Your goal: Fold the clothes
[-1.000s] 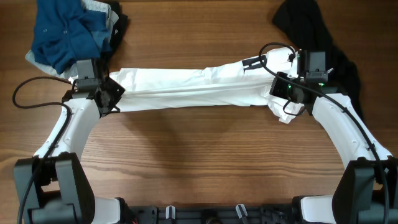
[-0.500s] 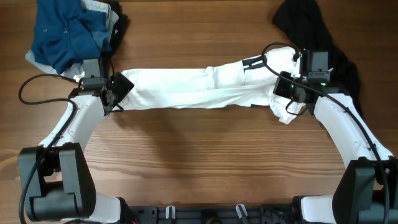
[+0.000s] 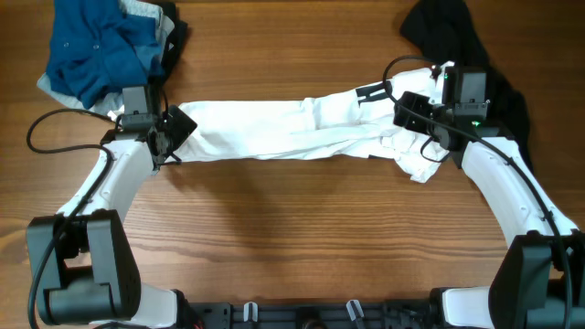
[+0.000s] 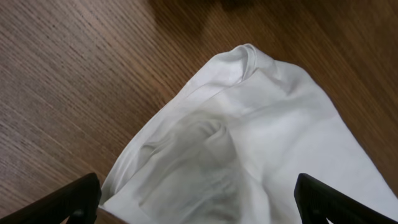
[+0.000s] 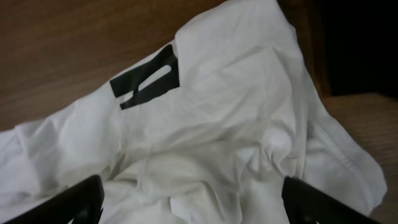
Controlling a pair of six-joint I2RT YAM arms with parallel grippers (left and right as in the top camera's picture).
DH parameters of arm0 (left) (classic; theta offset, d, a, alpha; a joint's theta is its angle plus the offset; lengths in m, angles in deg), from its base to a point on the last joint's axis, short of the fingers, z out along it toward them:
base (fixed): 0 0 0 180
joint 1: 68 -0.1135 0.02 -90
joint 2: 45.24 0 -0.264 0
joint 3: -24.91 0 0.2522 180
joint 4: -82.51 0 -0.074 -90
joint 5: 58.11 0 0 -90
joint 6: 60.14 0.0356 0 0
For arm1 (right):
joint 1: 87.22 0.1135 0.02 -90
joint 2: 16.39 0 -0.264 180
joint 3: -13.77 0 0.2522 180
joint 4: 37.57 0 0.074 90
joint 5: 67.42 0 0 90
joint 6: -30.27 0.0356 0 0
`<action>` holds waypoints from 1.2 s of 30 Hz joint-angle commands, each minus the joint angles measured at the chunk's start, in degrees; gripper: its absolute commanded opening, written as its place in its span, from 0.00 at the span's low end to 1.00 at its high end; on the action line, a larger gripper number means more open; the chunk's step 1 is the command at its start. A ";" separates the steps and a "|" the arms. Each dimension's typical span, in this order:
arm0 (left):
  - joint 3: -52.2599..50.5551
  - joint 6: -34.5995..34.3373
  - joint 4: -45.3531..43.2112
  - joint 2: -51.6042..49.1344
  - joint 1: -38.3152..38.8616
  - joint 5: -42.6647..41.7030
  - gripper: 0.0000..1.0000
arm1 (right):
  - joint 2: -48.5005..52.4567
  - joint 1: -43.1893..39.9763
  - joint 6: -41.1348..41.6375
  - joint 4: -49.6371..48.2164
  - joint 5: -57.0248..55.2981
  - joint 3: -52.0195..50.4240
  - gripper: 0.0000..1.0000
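A white garment (image 3: 274, 132) lies stretched into a long, rumpled band across the wooden table (image 3: 292, 238). My left gripper (image 3: 178, 128) hovers at its left end, open. In the left wrist view the gripper (image 4: 202, 208) straddles the loose white cloth (image 4: 261, 124), its fingers (image 4: 68, 199) wide apart. My right gripper (image 3: 409, 111) is over the garment's right end, open too. The right wrist view shows that gripper (image 5: 193, 208) above crumpled white fabric (image 5: 217, 124) with a black label (image 5: 146, 78). Neither gripper holds anything.
A pile of blue clothes (image 3: 101, 46) sits at the back left corner, close behind the left arm. A black garment (image 3: 457, 37) lies at the back right, reaching under the right arm. Bare wood spans the front half of the table.
Both grippers went from shut to open and let go of the white garment. The cloth has slackened and bunched at the right end. The left gripper stayed almost in place.
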 commanded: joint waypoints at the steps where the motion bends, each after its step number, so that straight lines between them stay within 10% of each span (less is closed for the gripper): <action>1: 0.76 0.35 0.87 -0.61 0.17 0.98 1.00 | -2.64 -0.24 -0.22 7.17 0.22 1.92 0.99; 8: 0.76 0.52 1.01 -0.61 0.15 0.96 1.00 | -9.07 -0.22 0.59 26.34 -0.20 2.34 0.93; 12: 0.76 0.52 0.98 -0.61 0.15 0.96 1.00 | -9.09 0.13 1.16 30.67 -0.20 0.48 0.29; 25: 0.76 0.55 0.96 -0.61 0.15 0.98 1.00 | -7.32 0.37 2.03 17.75 -0.92 -11.50 0.56; 36: 0.76 0.55 1.01 -0.61 0.15 0.98 1.00 | -1.62 0.37 2.01 11.17 -4.07 -12.28 0.57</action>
